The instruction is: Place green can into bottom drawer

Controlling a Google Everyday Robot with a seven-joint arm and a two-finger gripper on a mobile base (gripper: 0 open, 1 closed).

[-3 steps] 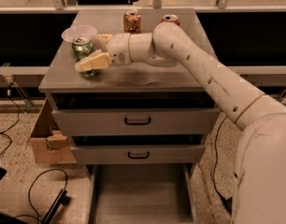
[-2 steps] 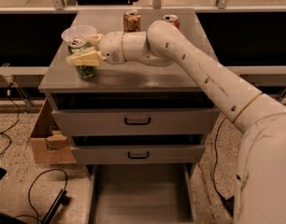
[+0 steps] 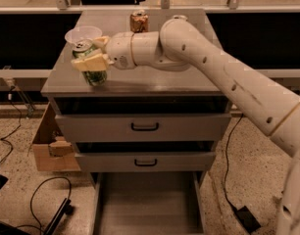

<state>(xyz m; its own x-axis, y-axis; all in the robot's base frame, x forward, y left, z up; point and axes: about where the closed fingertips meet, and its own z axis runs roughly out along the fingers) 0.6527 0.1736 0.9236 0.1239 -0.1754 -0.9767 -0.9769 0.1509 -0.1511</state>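
Gripping the green can (image 3: 96,76) at the left front of the cabinet top (image 3: 155,84), the gripper (image 3: 89,62) looks clamped on its sides. It should stay upright and clear the edge before lowering into the open bottom drawer (image 3: 145,207).

No lettering reads on the green can (image 3: 96,76) clasped by the end effector (image 3: 90,62).

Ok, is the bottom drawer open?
Open: bottom drawer pulled out, floor visible. The gripper holds the green can at the cabinet top.
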